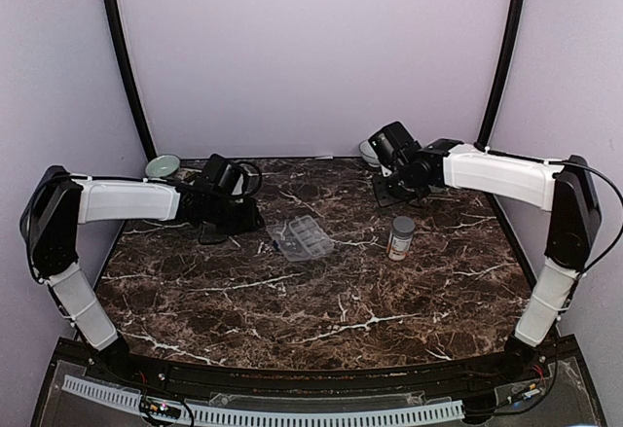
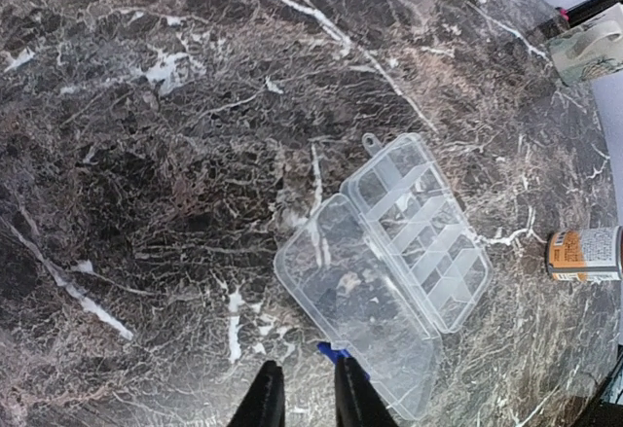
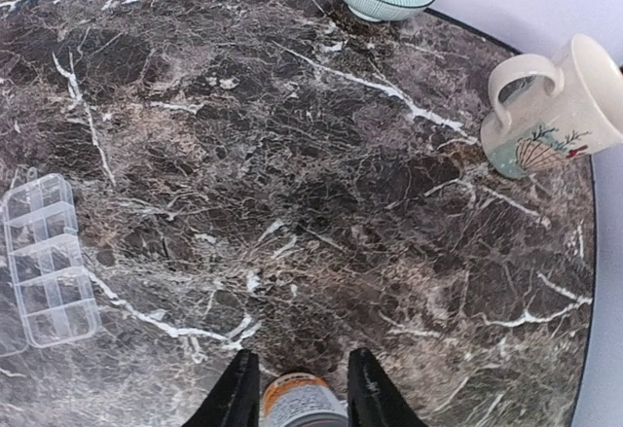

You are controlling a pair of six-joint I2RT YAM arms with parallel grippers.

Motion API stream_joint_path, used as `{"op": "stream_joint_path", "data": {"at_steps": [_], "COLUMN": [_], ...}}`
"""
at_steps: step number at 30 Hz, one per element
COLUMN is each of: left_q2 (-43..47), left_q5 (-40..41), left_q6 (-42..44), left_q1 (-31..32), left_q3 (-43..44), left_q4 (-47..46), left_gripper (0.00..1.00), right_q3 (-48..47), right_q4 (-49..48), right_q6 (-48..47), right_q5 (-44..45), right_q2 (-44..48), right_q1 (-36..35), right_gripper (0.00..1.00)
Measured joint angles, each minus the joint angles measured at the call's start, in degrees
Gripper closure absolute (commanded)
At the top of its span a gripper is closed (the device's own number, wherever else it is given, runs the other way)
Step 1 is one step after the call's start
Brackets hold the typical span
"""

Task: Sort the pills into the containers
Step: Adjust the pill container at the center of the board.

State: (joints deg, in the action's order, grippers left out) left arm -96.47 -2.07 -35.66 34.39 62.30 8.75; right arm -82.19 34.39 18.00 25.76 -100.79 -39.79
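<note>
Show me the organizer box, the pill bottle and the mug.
organizer box (image 2: 419, 237), left wrist view, on its divided tray.
pill bottle (image 1: 399, 244), top external view, on its label.
mug (image 3: 565, 116), right wrist view, on its side wall.

You had your left arm stretched level from its raised elbow toward the middle, and the left gripper tipped downward, jaws a narrow gap apart. Your right arm mirrored it from the other side, the right gripper likewise angled down, jaws parted wider.
</note>
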Motion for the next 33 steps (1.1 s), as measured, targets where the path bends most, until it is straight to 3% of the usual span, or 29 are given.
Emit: {"op": "stream_joint_path", "data": {"at_steps": [7, 17, 33], "left_q2": [-5.16, -7.93, -14.97], "left_q5": [0.24, -0.04, -0.44], "left_q6": [-1.57, -1.86, 0.55], "left_q1": [0.0, 0.0, -0.17], "left_q3": [1.51, 2.47, 12.61], "left_q4": [1.92, 1.97, 1.73], "left_gripper": [0.85, 0.85, 0.85], "right_q3": [-12.13, -16.81, -17.92], "right_q4": [1.36, 2.86, 3.61], "right_q6": [-1.29, 0.17, 2.03], "right_q5": [-7.26, -17.66, -21.99], "right_q2": [-10.19, -24.9, -27.15], "right_q1": [-1.99, -3.54, -5.57], "right_gripper": [0.8, 0.81, 0.82]}}
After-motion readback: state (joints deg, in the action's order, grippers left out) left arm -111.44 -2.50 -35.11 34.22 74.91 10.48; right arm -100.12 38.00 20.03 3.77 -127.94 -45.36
